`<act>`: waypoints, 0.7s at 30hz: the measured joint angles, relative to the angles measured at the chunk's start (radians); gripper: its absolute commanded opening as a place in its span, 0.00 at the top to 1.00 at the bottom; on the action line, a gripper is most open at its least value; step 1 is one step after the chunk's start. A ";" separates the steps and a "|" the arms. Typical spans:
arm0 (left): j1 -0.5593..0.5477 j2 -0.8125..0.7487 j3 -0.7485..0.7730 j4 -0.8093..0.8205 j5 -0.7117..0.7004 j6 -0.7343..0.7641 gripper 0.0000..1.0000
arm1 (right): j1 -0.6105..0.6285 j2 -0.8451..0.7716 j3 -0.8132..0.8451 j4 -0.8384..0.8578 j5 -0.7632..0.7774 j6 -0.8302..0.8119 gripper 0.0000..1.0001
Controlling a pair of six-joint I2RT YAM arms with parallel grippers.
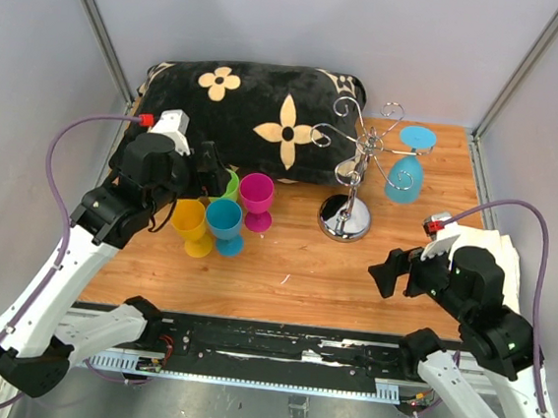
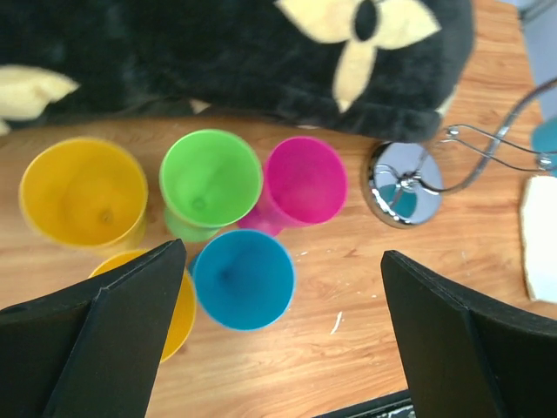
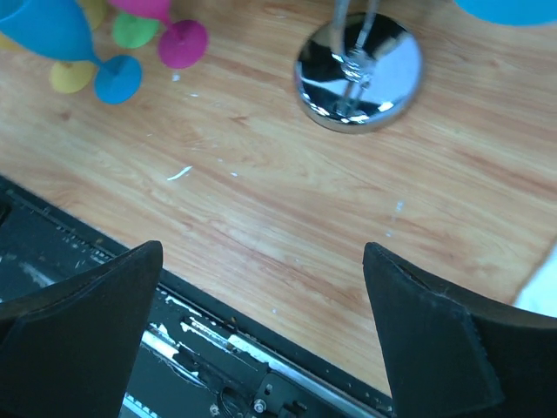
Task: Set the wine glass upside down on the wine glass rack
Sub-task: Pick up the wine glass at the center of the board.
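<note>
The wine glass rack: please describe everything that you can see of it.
The rack is shiny chrome wire: a thin stem on a round mirrored base, with curled arms spreading from the top. It stands upright on the wooden table. One blue glass hangs upside down from one arm.

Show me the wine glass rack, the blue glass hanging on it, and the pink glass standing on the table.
wine glass rack (image 1: 344, 218), top external view, on its round mirrored base.
hanging blue glass (image 1: 404, 181), top external view, on its bowl.
pink glass (image 2: 305, 180), left wrist view, inside its open bowl.
</note>
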 measured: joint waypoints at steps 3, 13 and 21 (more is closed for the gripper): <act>0.000 -0.008 -0.013 -0.060 -0.079 -0.054 0.00 | 0.000 0.022 0.029 -0.058 0.127 0.064 0.02; 0.000 -0.025 -0.031 -0.114 -0.167 -0.065 0.00 | 0.000 0.131 0.162 -0.294 0.430 0.194 0.01; 0.000 -0.104 -0.076 -0.064 -0.143 0.010 0.00 | 0.000 0.018 0.191 -0.323 0.443 0.198 0.02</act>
